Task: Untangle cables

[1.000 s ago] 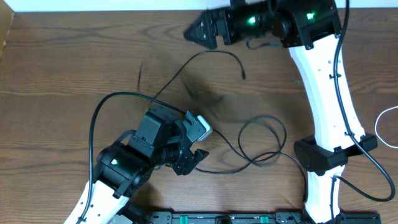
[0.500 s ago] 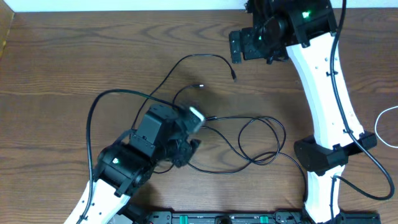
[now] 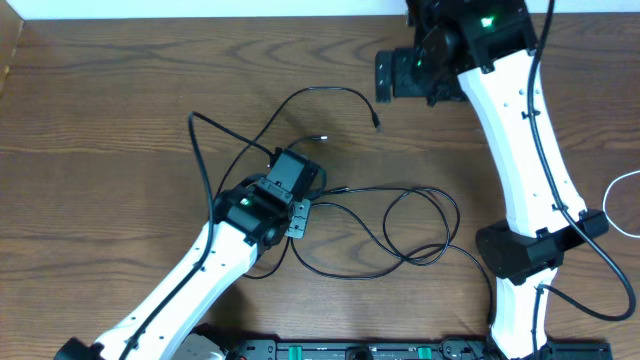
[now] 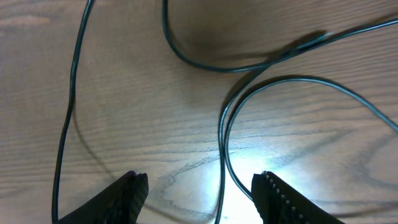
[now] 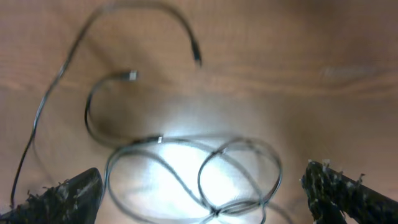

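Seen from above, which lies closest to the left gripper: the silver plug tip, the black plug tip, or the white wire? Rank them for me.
1. Silver plug tip, mid-table, just beyond the left gripper.
2. Black plug tip, farther off to the right.
3. White wire, at the far right edge.

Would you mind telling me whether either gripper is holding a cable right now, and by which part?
Nothing is held. The left gripper is open, with black cables lying on the table below its empty jaws; the right gripper is open and empty.
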Available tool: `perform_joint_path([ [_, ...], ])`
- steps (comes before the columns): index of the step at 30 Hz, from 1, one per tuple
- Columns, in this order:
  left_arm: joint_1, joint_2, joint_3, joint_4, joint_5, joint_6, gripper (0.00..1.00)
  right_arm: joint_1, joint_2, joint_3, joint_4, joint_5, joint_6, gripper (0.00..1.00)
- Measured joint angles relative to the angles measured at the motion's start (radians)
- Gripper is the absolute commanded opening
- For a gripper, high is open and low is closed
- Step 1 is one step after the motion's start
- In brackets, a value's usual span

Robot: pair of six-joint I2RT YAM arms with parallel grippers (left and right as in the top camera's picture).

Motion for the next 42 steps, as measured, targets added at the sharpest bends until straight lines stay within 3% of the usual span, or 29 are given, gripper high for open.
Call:
perform_joint_path([
  [10,0.0,0.006,0.0,-0.016,-0.014,-0.01,0.6,0.078,-0.055,-0.5,0.0,0.014,0.01,0.99],
  [19,0.0,0.006,0.0,-0.015,-0.014,-0.006,0.6,0.211,-0.478,-0.896,0.014,0.078,-0.039,0.99],
  [23,0.0,0.006,0.0,-0.014,-0.014,0.005,0.6,0.302,-0.577,-1.11,0.145,0.047,-0.177,0.99],
  [33,0.0,0.006,0.0,-0.014,-0.014,0.048,0.61,0.455,-0.58,-1.505,0.517,0.011,-0.554,0.99],
  [42,0.072,-0.037,0.0,-0.002,0.026,0.066,0.65,0.456,-0.579,-1.559,0.656,0.063,-0.644,0.99],
])
